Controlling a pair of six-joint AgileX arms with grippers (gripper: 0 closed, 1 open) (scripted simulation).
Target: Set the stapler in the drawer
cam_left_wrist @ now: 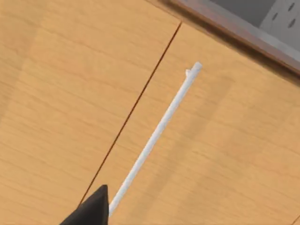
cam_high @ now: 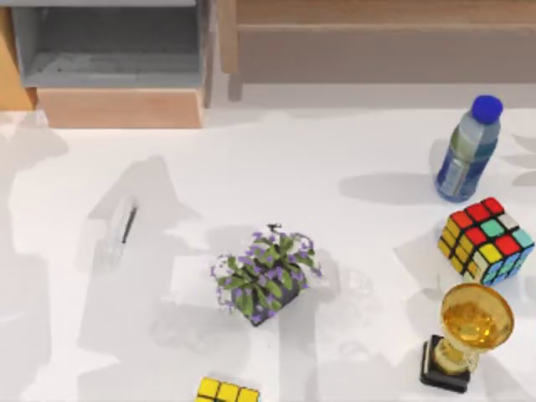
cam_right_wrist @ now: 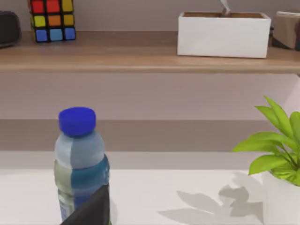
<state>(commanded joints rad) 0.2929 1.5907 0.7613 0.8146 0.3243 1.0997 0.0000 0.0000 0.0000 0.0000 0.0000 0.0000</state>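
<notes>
From above, the slim white smooth-cased stapler [cam_high: 117,229] lies on the white table [cam_high: 352,151] at left, its long axis running near-upright, tilted slightly rightward toward the grey-walled, tan-fronted drawer [cam_high: 117,107], which stands open well apart from it. At the left wrist, a dark left gripper [cam_left_wrist: 91,210] faces grained wood panelling with a white bar handle [cam_left_wrist: 157,133]; finger state cannot be told. At the right wrist, the right gripper [cam_right_wrist: 91,208] fronts a blue-capped clear plastic bottle [cam_right_wrist: 79,164]; likewise undeterminable.

Drawer [cam_high: 117,107] front: light wood w/ matt grain; inside grey, matt. Stapler [cam_high: 117,230]: smooth white plastic. Bottle [cam_high: 467,155]: clear glossy plastic, blue cap. Trophy [cam_high: 474,318]: shiny gold. Cube [cam_high: 486,241]: glossy plastic. Table [cam_high: 335,151]: smooth matt white. Handle [cam_left_wrist: 159,131] on wood panel: smooth, white.
</notes>
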